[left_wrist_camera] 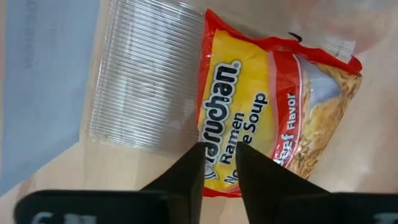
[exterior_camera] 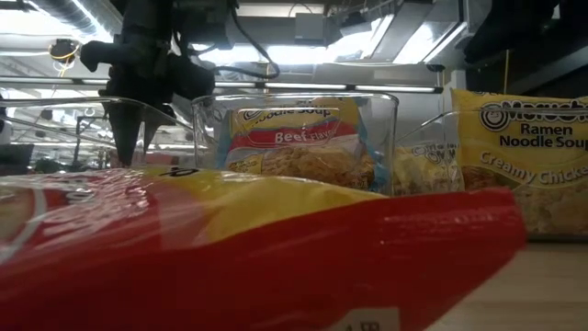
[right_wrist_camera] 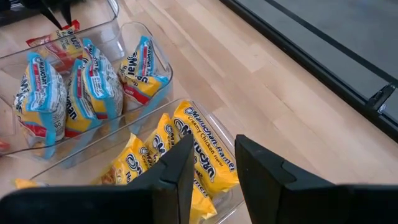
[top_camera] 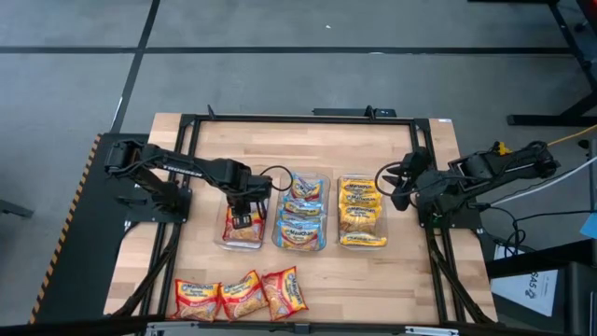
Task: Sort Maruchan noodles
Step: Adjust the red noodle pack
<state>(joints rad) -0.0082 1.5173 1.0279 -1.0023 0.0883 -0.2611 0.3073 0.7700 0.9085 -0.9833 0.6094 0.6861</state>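
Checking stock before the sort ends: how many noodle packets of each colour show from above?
Red packets: 4
Blue-trimmed packets: 4
Yellow packets: 4
Total: 12

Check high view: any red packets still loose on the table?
Yes, three red packets lie in a row near the front edge, outside the tubs.

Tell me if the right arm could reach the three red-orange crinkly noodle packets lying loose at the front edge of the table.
Probably not easily. The red-orange packets lie front-left, and the right gripper waits at the far right beside the yellow packets' clear tub. The left gripper hangs nearer.
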